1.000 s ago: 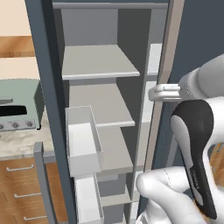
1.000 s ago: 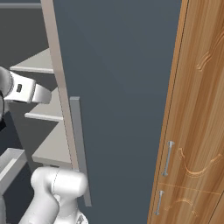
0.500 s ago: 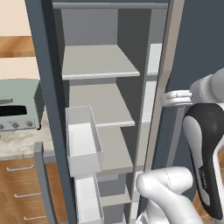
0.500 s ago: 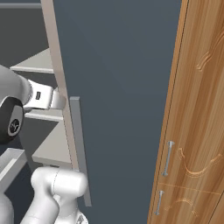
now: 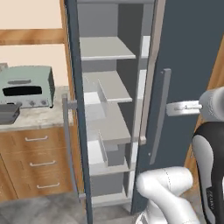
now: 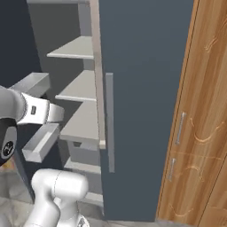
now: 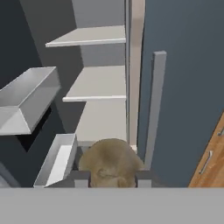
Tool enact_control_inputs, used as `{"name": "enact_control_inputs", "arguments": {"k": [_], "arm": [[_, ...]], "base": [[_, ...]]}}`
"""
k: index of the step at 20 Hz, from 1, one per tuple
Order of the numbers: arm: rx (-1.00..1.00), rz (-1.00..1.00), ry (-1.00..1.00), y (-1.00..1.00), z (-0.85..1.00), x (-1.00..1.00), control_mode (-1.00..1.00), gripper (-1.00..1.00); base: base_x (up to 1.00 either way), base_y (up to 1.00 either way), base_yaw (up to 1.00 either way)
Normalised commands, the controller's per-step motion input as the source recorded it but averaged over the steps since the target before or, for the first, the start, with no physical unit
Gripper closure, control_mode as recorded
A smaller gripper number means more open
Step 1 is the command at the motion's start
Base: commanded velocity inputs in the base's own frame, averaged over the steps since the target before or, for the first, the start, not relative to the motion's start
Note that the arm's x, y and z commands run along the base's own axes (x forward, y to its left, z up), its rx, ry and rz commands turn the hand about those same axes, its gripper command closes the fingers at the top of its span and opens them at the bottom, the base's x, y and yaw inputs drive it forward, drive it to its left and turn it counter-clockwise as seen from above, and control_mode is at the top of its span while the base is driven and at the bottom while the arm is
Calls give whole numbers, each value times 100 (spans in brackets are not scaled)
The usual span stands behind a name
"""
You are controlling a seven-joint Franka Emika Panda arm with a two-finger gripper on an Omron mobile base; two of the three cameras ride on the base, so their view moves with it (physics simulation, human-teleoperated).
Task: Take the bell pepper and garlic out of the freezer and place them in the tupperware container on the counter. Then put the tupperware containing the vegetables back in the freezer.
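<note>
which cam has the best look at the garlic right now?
Hand view: the garlic sits large between the gripper fingertips, freezer shelves behind. In both base views I can't make out the garlic.

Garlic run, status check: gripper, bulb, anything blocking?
Gripper shut on garlic. Freezer left door open, shelves bare. Tupperware container on counter beside toaster oven.
</note>
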Motion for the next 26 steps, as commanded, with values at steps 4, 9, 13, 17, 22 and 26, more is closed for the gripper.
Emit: {"name": "enact_control_inputs", "arguments": {"k": [4, 9, 13, 17, 22, 26], "arm": [[0, 0, 0, 0, 0, 0, 100, 100], [0, 0, 0, 0, 0, 0, 100, 100], [0, 0, 0, 0, 0, 0, 100, 100], [0, 0, 0, 0, 0, 0, 100, 100], [0, 0, 0, 0, 0, 0, 100, 100], [0, 0, 0, 0, 0, 0, 100, 100]], "base": [[-99, 100, -2], [-59, 100, -10], [-7, 100, -14], [65, 100, -18], [98, 84, -19], [100, 68, -18]]}}
